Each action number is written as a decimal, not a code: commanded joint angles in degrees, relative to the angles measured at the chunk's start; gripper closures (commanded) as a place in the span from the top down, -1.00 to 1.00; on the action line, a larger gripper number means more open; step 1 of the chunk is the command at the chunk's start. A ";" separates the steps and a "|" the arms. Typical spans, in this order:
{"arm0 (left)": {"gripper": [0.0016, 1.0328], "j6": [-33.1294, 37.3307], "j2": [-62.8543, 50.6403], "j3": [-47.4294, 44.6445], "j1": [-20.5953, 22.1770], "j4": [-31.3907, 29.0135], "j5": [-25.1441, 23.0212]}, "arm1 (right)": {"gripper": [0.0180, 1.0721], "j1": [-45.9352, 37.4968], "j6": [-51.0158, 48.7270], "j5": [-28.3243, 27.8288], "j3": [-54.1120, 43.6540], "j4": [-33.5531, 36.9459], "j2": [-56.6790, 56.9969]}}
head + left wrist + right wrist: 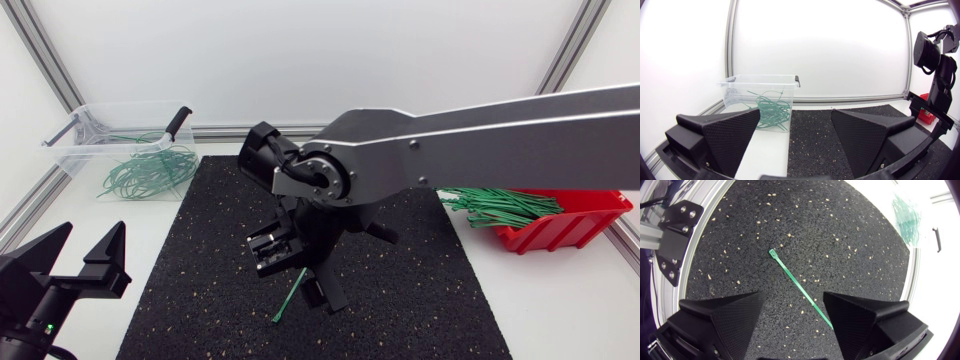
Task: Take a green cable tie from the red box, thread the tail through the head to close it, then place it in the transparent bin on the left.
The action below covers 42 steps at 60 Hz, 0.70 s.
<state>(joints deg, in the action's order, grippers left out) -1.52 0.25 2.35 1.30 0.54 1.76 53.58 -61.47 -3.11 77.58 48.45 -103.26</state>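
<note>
Surface: black speckled rubber mat point(420, 290) on a white table.
Left gripper point(92, 235): near corner, fingers spread, empty.
Tie: thin green plastic cable tie point(800, 287), flat and unlooped mid-mat.
Right gripper point(793, 296): over its tail, fingers apart, holding nothing.
Advice: probably rotate across the strap and pinch the tail, leaving the head free.
Far: clear plastic bin point(75, 140) left; red plastic box point(590, 215) right.

Light: bright, even and diffuse throughout.
Overexposure: white wall point(840, 50) ahead of the left hand point(795, 112) was washed out; counter point(932, 305) beside the right hand point(793, 297) was blown to white.
Shadows: faint, soft-edged, on the black mat point(200, 300).
Distortion: fisheye bowed the frame post point(731, 50) in the wrist views.
</note>
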 commanded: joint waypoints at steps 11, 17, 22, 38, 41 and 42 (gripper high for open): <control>0.92 -0.59 0.45 -2.26 -0.25 -0.97 0.17 | 0.60 2.23 -4.36 0.48 2.05 1.83 -4.49; 0.92 -0.50 0.45 -2.26 -0.25 -0.97 0.17 | 0.45 3.11 -4.80 0.39 2.49 1.83 -5.81; 0.92 -0.59 0.45 -2.26 -0.25 -0.97 0.17 | 0.45 3.55 -4.88 0.39 2.75 1.83 -6.86; 0.92 -0.59 0.45 -2.26 -0.25 -0.97 0.17 | 0.29 5.48 -5.24 0.48 2.93 1.12 -8.89; 0.92 -0.59 0.45 -2.26 -0.25 -0.97 0.17 | 0.29 5.66 -5.24 0.48 2.93 0.86 -9.24; 0.92 -0.50 0.45 -2.26 -0.25 -0.97 0.17 | 0.29 5.74 -5.24 0.48 2.93 0.77 -9.41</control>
<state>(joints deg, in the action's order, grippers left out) -1.52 0.25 2.35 1.30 0.54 1.76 58.59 -64.82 -2.92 79.44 49.41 -110.74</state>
